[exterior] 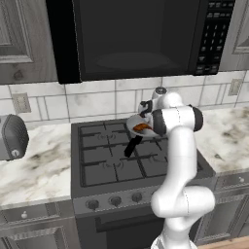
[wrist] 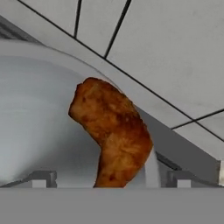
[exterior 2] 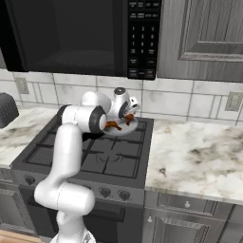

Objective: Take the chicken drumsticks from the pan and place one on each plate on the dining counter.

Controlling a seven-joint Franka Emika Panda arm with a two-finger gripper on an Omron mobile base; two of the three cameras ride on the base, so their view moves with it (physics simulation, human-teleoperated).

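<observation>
The chicken drumsticks, glossy reddish-brown roasted pieces with one thicker end, are the goal here, and one drumstick point(wrist: 114, 133) fills the middle of the hand view, lying against the far rim of the small round light-grey shallow frying pan point(wrist: 35, 131). The two-finger gripper point(wrist: 109, 180) stands over it with its dark fingertips point(wrist: 41, 179) apart, one on each side of the meat, apparently so that the jaws can close across the narrower part; they do not yet clamp it. From the base cameras the gripper point(exterior 2: 127, 113) hangs low above the pan point(exterior: 137, 127), which sits on a far burner of the black gas stove point(exterior: 126, 160), its straight black handle point(exterior: 131, 146) pointing toward the near edge. Reddish-brown meat point(exterior 2: 114, 125) shows on the pan's left side, likely the second drumstick. The pale tiled wall point(wrist: 166, 48) rises just behind the pan, so the hand probably tilts to reach in from the front. Veined marble worktops point(exterior 2: 194, 156) flank the stove on both sides.
</observation>
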